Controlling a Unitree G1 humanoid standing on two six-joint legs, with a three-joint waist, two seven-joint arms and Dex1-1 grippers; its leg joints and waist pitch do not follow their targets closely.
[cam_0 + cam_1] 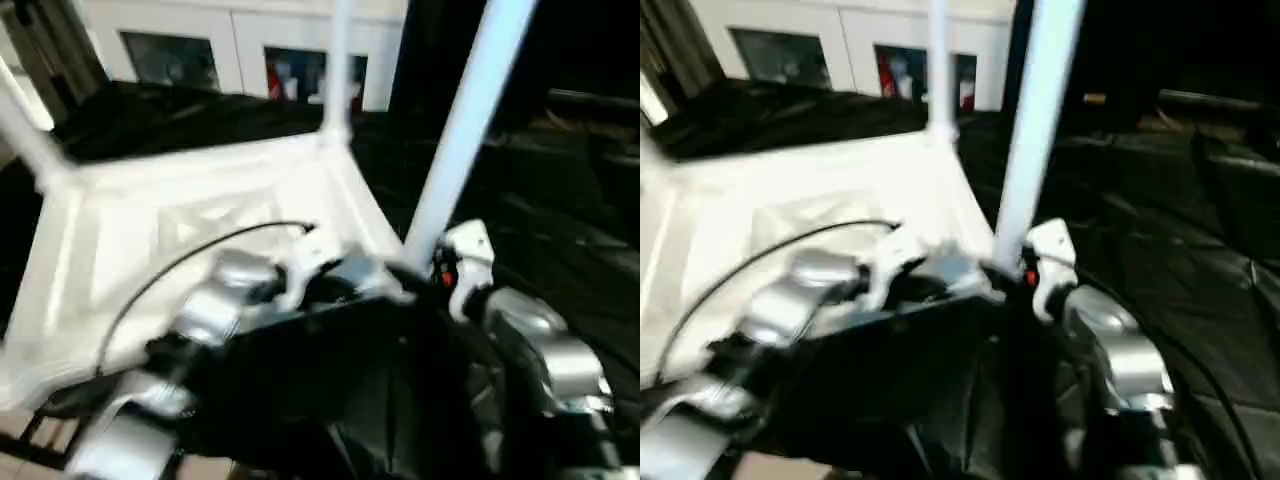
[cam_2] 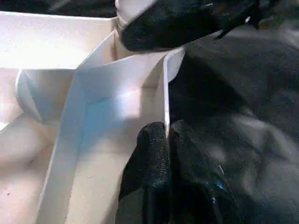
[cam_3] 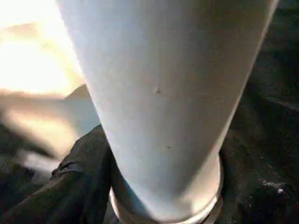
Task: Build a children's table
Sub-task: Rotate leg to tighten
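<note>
We see the white tabletop (image 1: 180, 230) lying ribbed underside up on the black surface (image 1: 560, 250), legs (image 1: 465, 120) upright at its corners. Left fingers (image 2: 154, 163) pinch its near rim; the right fingers are slightly open around a leg.

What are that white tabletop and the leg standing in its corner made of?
Both look like plastic. The tabletop has thin, moulded white walls with a soft sheen. The leg is a smooth, seamless white tube, faintly glossy. Painted metal can't be ruled out for the leg.
</note>
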